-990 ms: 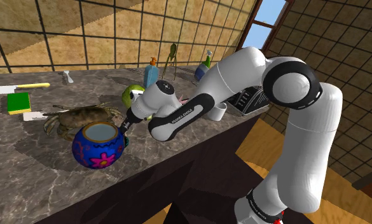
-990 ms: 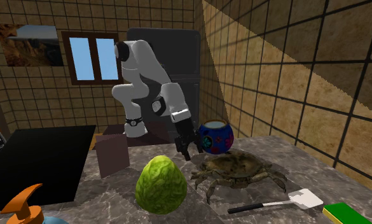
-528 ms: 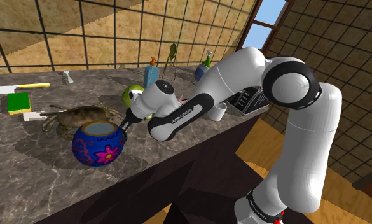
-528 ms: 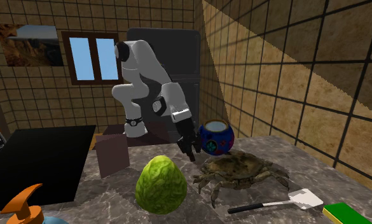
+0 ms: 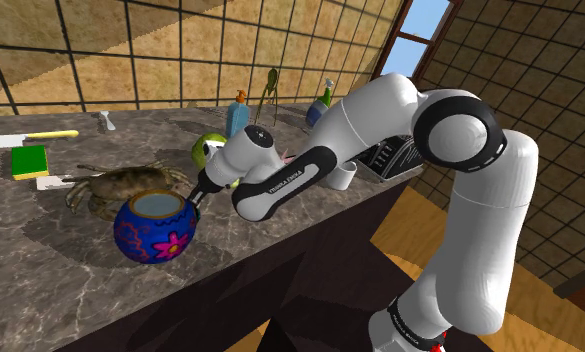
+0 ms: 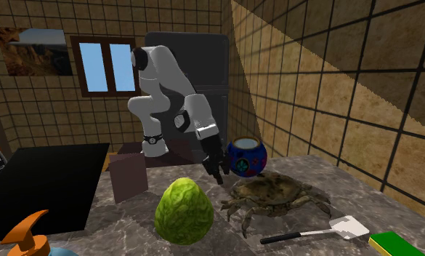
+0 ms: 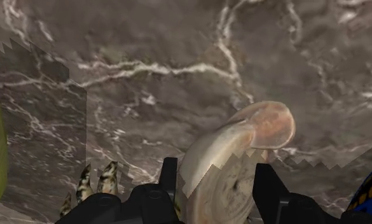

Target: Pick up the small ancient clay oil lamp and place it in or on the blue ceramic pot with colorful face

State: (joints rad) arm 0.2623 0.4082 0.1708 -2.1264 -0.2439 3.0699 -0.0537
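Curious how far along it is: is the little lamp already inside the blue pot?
No, the lamp sits between the fingers over the marble counter, outside the pot.

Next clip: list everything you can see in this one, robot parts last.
oil lamp: one, tan, lying on the counter between the end effector's fingers
pot: one, blue with colourful pattern, near the counter's front edge
crab: one, brown, just behind the pot
egg-shaped object: one, bumpy green, beside the crab
spatula: one, white blade and dark handle, near the crab
sponge: one, green with yellow edge, shoulder view's left
soap dispenser: one, blue with orange pump, back of counter
cup: one, white, behind the arm
counter: one, grey marble
arm: one, white with dark joints
end effector: one, black, open around the oil lamp
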